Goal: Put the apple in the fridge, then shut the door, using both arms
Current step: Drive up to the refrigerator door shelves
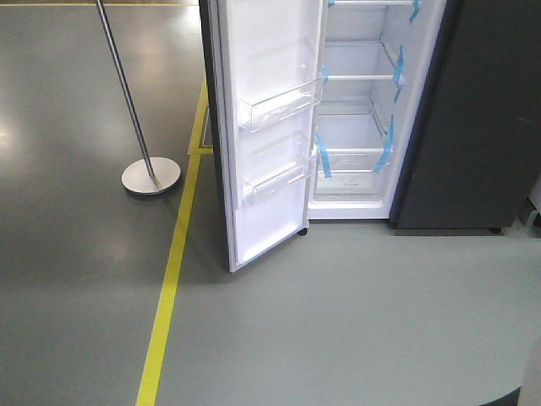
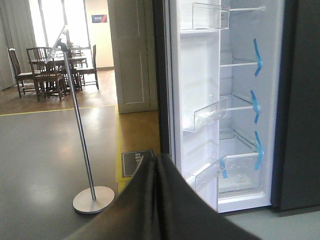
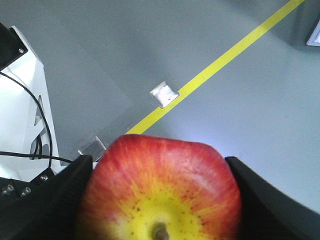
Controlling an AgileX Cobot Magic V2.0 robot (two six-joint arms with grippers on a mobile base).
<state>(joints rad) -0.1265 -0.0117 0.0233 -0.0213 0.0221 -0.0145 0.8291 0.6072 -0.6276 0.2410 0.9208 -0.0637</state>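
Apple sits clamped between fingers of right end effector.

The fridge stands open with bare floor before it — a hand can pass between the door on the left and the dark panel on the right. The door's bins jut toward that gap, and shelves split the inside into slots. A pole stand sits well left of the door.
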